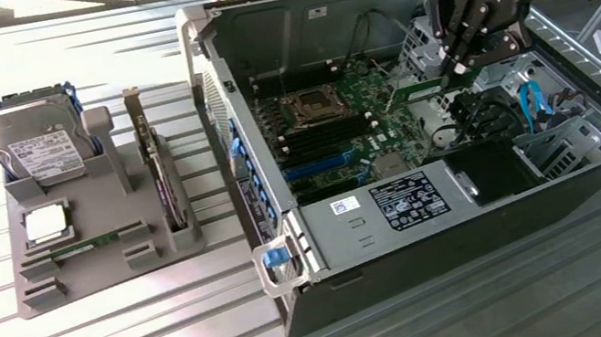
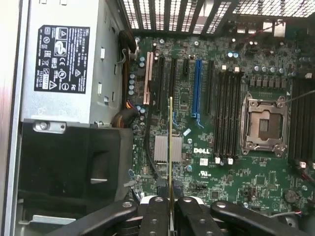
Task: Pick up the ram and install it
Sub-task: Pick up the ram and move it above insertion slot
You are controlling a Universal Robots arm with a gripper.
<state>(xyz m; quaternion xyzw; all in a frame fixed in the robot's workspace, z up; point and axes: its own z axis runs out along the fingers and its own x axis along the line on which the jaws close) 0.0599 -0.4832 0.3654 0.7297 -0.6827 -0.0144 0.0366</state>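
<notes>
My gripper (image 1: pixel 460 71) hangs inside the open computer case (image 1: pixel 291 254), above the motherboard (image 1: pixel 344 128), and is shut on the ram (image 1: pixel 417 92), a thin green stick pointing out from the fingers. In the wrist view the ram (image 2: pixel 171 147) appears edge-on between the two black fingers (image 2: pixel 156 216) of the gripper (image 2: pixel 171 212). There it crosses in front of the heatsink (image 2: pixel 162 147), left of the blue slot (image 2: pixel 198 88). The black memory slots (image 2: pixel 226 113) lie beside the CPU socket (image 2: pixel 263 123), apart from the stick. A second, similar stick (image 1: pixel 85 246) lies in the grey holder (image 1: pixel 109 276).
The grey holder on the slatted table also carries a hard drive (image 1: pixel 33 141), a silver processor (image 1: pixel 46 224) and an upright expansion card (image 1: pixel 150 158). Inside the case are a power supply (image 2: pixel 64 64), a black shroud (image 2: pixel 74 167), blue cables (image 1: pixel 534 104) and the drive cage (image 1: pixel 569 144).
</notes>
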